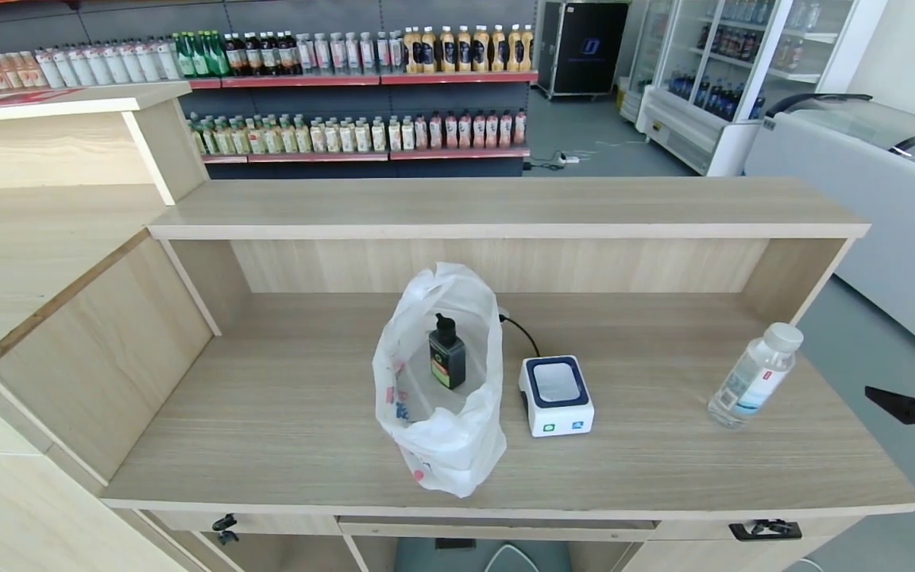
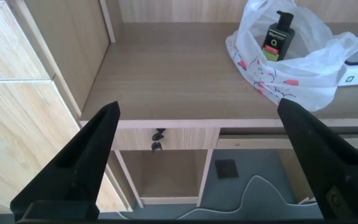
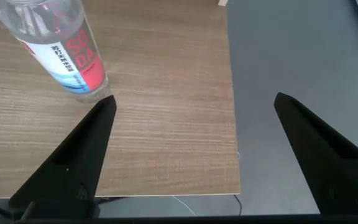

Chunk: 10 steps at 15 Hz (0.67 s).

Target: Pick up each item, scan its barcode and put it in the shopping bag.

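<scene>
While my left fingers [image 2: 79,162] hang spread wide and holding nothing, out past the front edge of the bench [image 1: 267,413] toward its left end, I'm looking across the top at the shopping bag [image 1: 442,389]. It's white plastic, standing open-mouthed about mid-bench, a bit slumped at the front. Inside it, upright, there's a dark pump bottle [image 1: 447,353] with a green and red label. Just beside the bag, on my right, sits the scanner [image 1: 556,395], a small white box with a dark-framed window facing up, and its black cable [image 1: 521,334] runs off behind the bag.

Over to my right fingers [image 3: 73,155]: they're wide apart too, nothing between them, hovering at the bench's right front corner. One finger is above the wood, the other out over the grey floor [image 3: 303,56]. The clear water bottle [image 1: 753,376], white cap on, stands upright near the bench's right edge, well apart from the scanner and just ahead of the finger on the wood side, not touching it.
</scene>
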{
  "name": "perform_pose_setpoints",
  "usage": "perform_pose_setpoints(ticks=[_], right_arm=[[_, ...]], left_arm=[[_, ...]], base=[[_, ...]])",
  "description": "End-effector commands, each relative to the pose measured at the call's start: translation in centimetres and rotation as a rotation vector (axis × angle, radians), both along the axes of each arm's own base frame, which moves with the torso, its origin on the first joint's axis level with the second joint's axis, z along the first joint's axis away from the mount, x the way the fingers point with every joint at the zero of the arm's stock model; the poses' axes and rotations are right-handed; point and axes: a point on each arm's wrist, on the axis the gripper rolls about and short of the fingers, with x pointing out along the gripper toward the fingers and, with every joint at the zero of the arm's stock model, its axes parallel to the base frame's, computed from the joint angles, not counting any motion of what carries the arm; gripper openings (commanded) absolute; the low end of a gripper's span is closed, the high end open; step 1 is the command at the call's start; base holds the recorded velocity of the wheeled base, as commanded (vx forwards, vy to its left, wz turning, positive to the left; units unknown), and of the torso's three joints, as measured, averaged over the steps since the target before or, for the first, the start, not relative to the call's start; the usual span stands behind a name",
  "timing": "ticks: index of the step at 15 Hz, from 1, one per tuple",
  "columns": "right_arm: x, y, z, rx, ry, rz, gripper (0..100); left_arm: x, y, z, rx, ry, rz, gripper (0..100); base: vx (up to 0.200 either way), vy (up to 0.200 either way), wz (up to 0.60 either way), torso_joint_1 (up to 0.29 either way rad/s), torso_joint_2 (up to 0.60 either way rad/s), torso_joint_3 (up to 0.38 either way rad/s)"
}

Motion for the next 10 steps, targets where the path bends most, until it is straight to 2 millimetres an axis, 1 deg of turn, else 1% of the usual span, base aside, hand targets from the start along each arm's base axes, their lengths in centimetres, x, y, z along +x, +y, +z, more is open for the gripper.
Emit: perform_pose_setpoints(ticks=[1,5,6,7,10], right_arm=[[0.6,0.5,-1.2,0.038,0.026,0.057,100],[2.2,0.9,-2.0,0.047,0.02,0.124,100],[2.3,0.9,-2.1,0.048,0.02,0.125,100],[2.9,1.1,-2.5,0.047,0.018,0.144,100],[3.6,1.9,-3.5,0.066,0.036,0.174,100]], left_arm=[[0.0,0.0,0.0,0.0,0.002,0.0,100],[0.0,0.0,0.0,0.0,0.002,0.0,100],[0.0,0.0,0.0,0.0,0.002,0.0,100],[0.0,0.0,0.0,0.0,0.002,0.0,100],[0.0,0.0,0.0,0.0,0.002,0.0,100]], base=[[0.0,0.0,0.0,0.0,0.0,0.0],[0.0,0.0,0.0,0.0,0.0,0.0],[0.0,0.0,0.0,0.0,0.0,0.0],[0.0,0.0,0.0,0.0,0.0,0.0],[0.0,0.0,0.0,0.0,0.0,0.0]])
